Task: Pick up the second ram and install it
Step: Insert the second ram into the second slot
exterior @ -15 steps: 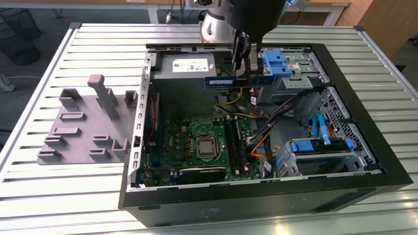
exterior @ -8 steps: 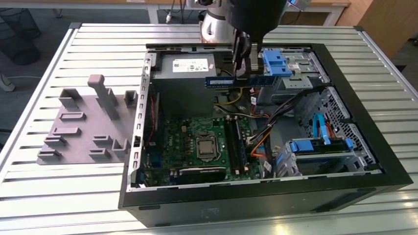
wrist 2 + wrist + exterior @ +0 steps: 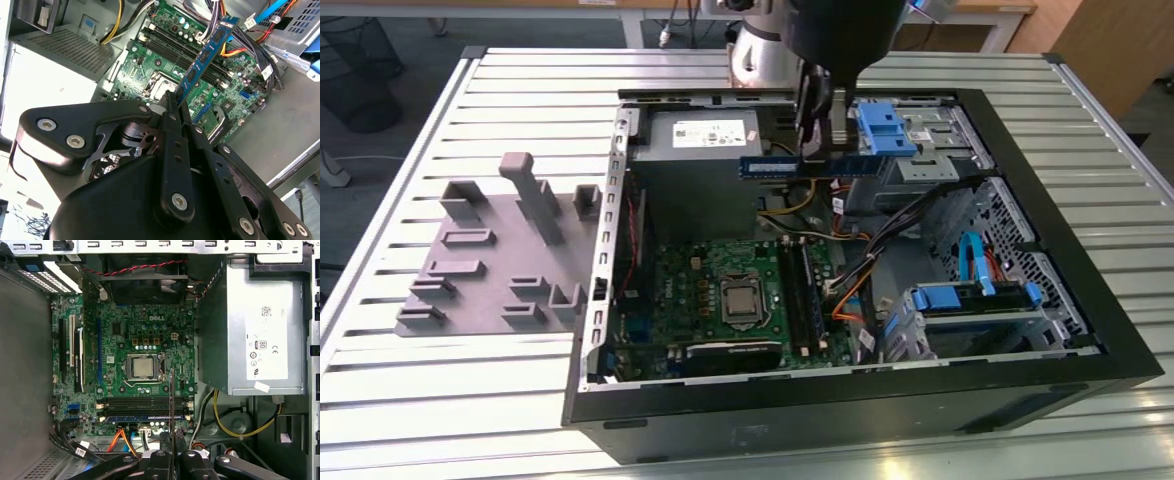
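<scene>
Exterior view: pincer [image 3: 814, 148] pinching second ram [image 3: 767, 166] over open case [image 3: 854, 398]; power supply [image 3: 700, 130], cables [image 3: 894, 225] near.

second ram [image 3: 771, 166] | slim blue stick | level in pincer [image 3: 176, 101], above motherboard [image 3: 707, 290]

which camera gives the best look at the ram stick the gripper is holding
The second wrist view: the ram stick shows its chip-covered face, clamped in the gripper. The exterior view shows it partly behind the gripper; the first wrist view shows it edge-on.
</scene>
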Robot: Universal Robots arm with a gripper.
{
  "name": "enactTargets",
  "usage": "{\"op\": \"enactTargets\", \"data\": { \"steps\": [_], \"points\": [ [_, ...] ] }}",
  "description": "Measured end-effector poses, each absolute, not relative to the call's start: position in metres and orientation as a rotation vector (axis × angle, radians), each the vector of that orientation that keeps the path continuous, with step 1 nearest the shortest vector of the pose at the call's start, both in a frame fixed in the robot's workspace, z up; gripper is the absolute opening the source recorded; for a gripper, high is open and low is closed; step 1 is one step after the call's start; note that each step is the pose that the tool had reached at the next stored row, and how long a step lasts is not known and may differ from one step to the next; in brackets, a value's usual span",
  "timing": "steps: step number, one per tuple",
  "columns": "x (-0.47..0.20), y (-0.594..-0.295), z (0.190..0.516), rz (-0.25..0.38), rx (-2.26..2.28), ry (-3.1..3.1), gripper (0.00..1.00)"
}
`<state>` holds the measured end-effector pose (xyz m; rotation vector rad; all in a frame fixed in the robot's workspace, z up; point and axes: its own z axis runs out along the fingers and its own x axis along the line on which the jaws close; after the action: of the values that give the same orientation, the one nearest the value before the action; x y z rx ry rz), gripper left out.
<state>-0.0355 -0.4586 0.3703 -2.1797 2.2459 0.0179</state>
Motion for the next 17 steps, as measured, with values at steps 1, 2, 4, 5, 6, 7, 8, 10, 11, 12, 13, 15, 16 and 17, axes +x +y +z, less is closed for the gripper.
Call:
{"op": "enactTargets", "data": {
  "steps": [1, 2, 4, 5, 6, 7, 8, 10, 11, 12, 13, 15, 16, 17],
  "points": [
    [-0.0355, -0.4586, 0.3703, 0.018, -2.168, 2.257, 0.14],
    [-0.0355, -0.4586, 0.3703, 0.017, -2.154, 2.271, 0.14],
    [-0.0355, -0.4586, 0.3701, 0.017, -2.12, 2.302, 0.14],
    [-0.0355, -0.4586, 0.37, 0.017, -2.103, 2.318, 0.14],
    [-0.0355, -0.4586, 0.37, 0.017, -2.085, 2.334, 0.14],
    [-0.0355, -0.4586, 0.3699, 0.016, -2.067, 2.35, 0.14],
    [-0.0355, -0.4586, 0.3698, 0.016, -2.049, 2.366, 0.14],
    [-0.0355, -0.4586, 0.3696, 0.016, -2.011, 2.398, 0.14],
    [-0.0355, -0.4586, 0.3696, 0.015, -1.994, 2.412, 0.14],
    [-0.0355, -0.4586, 0.3695, 0.015, -1.976, 2.426, 0.14],
    [-0.0355, -0.4586, 0.3694, 0.015, -1.959, 2.441, 0.14],
    [-0.0355, -0.4586, 0.3693, 0.015, -1.921, 2.47, 0.14],
    [-0.0355, -0.4586, 0.3692, 0.015, -1.902, 2.485, 0.14],
    [-0.0355, -0.4586, 0.3691, 0.014, -1.883, 2.499, 0.14]
  ]
}}
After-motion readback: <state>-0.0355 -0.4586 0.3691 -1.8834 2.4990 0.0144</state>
